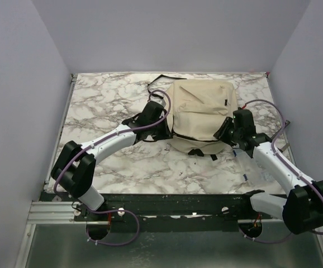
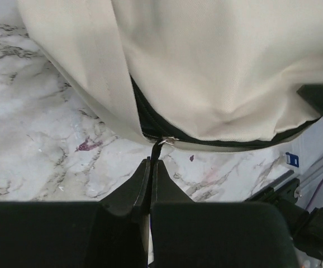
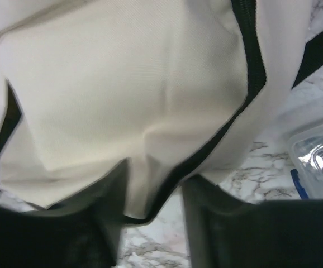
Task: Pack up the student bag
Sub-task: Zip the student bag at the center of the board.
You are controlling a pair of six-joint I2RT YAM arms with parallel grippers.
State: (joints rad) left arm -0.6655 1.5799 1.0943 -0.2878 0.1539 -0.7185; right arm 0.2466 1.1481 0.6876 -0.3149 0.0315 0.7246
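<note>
Half the bag (image 1: 200, 109) zipper pull (image 2: 158, 149) hides in pinching left hand (image 2: 151, 163); right hand (image 3: 155, 177) gapes.

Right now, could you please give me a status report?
Left gripper shut on zip pull. Right gripper open, astride bag edge. Clear box beside bag.

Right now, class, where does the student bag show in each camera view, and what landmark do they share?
Top external: student bag just right of centre on the marble table.
Left wrist: bag fills the top; left hand pinches its zipper pull.
Right wrist: bag fills most; right hand straddles its edge.
Shared: the marble table.
</note>
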